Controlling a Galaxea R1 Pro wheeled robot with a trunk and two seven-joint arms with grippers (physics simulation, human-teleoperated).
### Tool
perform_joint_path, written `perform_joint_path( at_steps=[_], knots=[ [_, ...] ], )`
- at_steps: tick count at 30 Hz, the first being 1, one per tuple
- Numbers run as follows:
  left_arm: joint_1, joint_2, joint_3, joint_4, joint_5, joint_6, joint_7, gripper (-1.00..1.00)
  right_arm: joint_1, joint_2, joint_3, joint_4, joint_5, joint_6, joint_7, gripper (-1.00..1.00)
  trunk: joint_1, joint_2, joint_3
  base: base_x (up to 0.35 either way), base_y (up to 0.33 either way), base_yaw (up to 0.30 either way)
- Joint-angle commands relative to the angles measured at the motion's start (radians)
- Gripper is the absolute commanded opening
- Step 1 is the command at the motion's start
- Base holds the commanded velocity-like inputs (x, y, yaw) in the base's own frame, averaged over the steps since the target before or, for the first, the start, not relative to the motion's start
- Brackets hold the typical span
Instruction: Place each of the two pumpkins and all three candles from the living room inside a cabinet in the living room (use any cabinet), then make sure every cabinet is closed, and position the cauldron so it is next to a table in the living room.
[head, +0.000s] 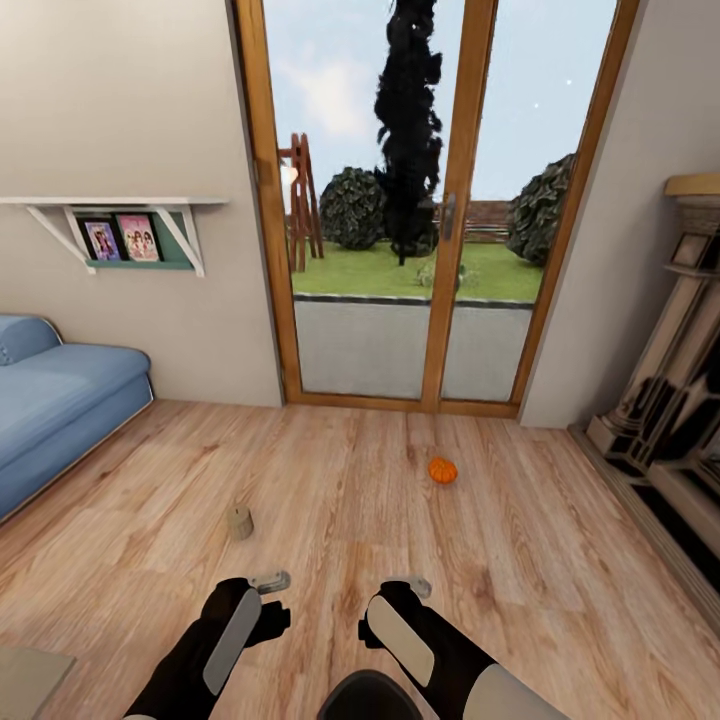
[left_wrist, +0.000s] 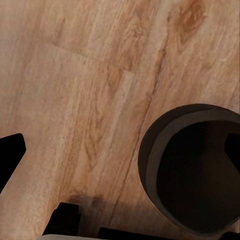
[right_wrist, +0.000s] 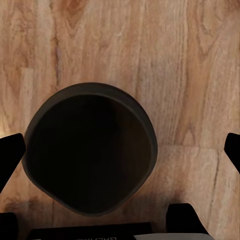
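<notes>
Pumpkin (head: 442, 470) and candle (head: 240, 522) sit apart on the wood floor (head: 520, 560); cauldron (right_wrist: 90, 152) below my empty, wide-open left end effector (left_wrist: 120, 150) and right end effector (right_wrist: 120, 150).

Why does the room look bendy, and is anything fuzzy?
Head view: wide lens bows the door frame; the shelf photos are fuzzy; pumpkin and candle cast faint shadows. Right wrist view: the cauldron mouth is very dark inside.
</notes>
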Motion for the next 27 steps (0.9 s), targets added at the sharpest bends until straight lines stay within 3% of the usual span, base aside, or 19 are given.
perform_joint_path(
  at_steps=[1, 5, 10, 21, 27],
  knots=[
    [-0.001, 0.0, -0.002, -0.001, 0.008, 0.001, 0.01, 1.0, -0.001, 0.0, 0.002, -0.001, -0.005, 0.003, -0.007, 1.0, 0.004, -0.008, -0.004, 0.0, 0.0, 0.0],
    [-0.001, -0.001, -0.01, 0.0, 0.005, 0.002, 0.009, 1.0, -0.001, 0.0, 0.002, -0.001, -0.005, 0.003, -0.006, 1.0, 0.019, -0.036, -0.017, 0.0, 0.0, 0.0],
    [-0.001, -0.002, -0.038, 0.0, 0.007, 0.004, 0.009, 1.0, -0.001, 0.0, 0.002, -0.001, -0.005, 0.002, -0.006, 1.0, 0.019, -0.036, -0.017, 0.0, 0.0, 0.0],
    [-0.001, -0.002, -0.047, 0.006, 0.007, 0.004, 0.007, 1.0, -0.001, 0.0, 0.002, -0.003, -0.005, 0.002, 0.002, 1.0, 0.061, -0.113, -0.051, 0.0, 0.0, 0.0],
    [-0.001, -0.002, -0.118, 0.009, 0.009, 0.004, 0.008, 1.0, -0.001, 0.0, 0.002, -0.008, -0.004, 0.0, 0.006, 1.0, 0.084, -0.155, -0.07, 0.0, 0.0, 0.0]
  ],
)
